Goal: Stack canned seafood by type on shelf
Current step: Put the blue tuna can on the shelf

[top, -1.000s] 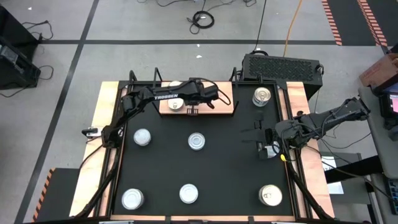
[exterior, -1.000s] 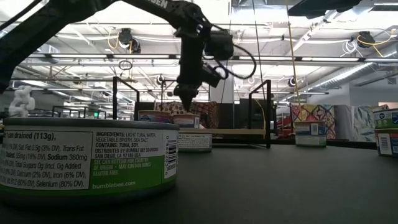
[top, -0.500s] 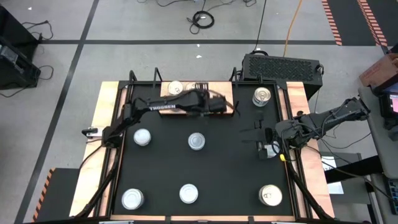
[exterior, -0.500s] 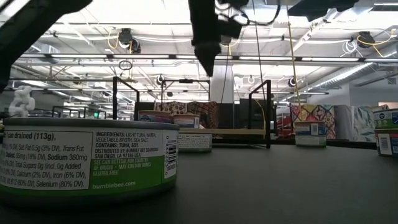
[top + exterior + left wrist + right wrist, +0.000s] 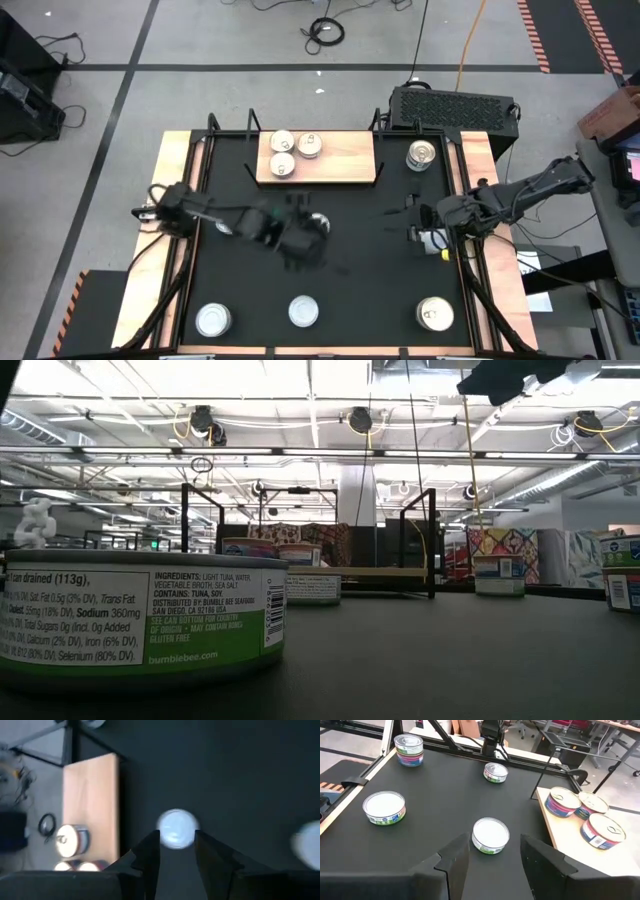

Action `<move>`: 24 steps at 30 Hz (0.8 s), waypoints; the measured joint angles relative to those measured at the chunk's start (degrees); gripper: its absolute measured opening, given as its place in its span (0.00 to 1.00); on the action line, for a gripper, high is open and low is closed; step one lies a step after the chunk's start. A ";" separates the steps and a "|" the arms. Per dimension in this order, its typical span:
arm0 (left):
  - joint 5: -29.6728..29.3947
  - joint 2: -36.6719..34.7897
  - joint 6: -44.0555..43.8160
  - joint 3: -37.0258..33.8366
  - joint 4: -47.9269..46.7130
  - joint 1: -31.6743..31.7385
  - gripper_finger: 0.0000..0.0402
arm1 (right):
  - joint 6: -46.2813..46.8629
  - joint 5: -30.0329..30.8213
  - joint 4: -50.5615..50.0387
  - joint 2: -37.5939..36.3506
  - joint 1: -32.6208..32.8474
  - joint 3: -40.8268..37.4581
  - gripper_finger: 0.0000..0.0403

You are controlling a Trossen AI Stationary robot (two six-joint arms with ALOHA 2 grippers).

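Observation:
Three tins of canned seafood with printed tops (image 5: 283, 141) (image 5: 311, 145) (image 5: 283, 165) stand side by side on the shelf (image 5: 340, 165), a pale wooden board at the table's far side. A plain-topped tin (image 5: 176, 827) stands at the table's middle. My left gripper (image 5: 303, 243) hovers blurred above and beside it, open and empty (image 5: 176, 845). My right gripper (image 5: 412, 223) waits at the table's right side, open (image 5: 492, 851), facing the same middle tin (image 5: 491, 835).
More tins stand on the black tabletop: one far right (image 5: 421, 155), three along the near edge (image 5: 213, 320) (image 5: 303, 311) (image 5: 434, 314). Another (image 5: 495, 772) stands left of the middle. Black rods (image 5: 432, 540) rise at the shelf's ends. Free tabletop lies between the tins.
My left gripper has left the shelf, risen, and swung fast toward the table's near edge, to above the middle tin. Its arm no longer covers the shelf, where three tins now show. My right arm has kept its place.

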 joint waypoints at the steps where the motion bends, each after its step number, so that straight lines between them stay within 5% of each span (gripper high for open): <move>1: 0.02 -0.44 -1.62 0.00 -0.24 -1.34 0.31 | 0.00 -0.02 1.07 0.72 0.00 0.00 0.42; 13: -0.33 -1.08 -14.73 -3.77 -4.60 -12.10 0.31 | 2.18 -2.13 5.17 4.98 0.13 0.06 0.42; 24: -0.33 -1.08 -13.63 -18.18 -1.62 -11.20 0.31 | 8.31 -4.65 -2.64 4.53 1.53 3.08 0.42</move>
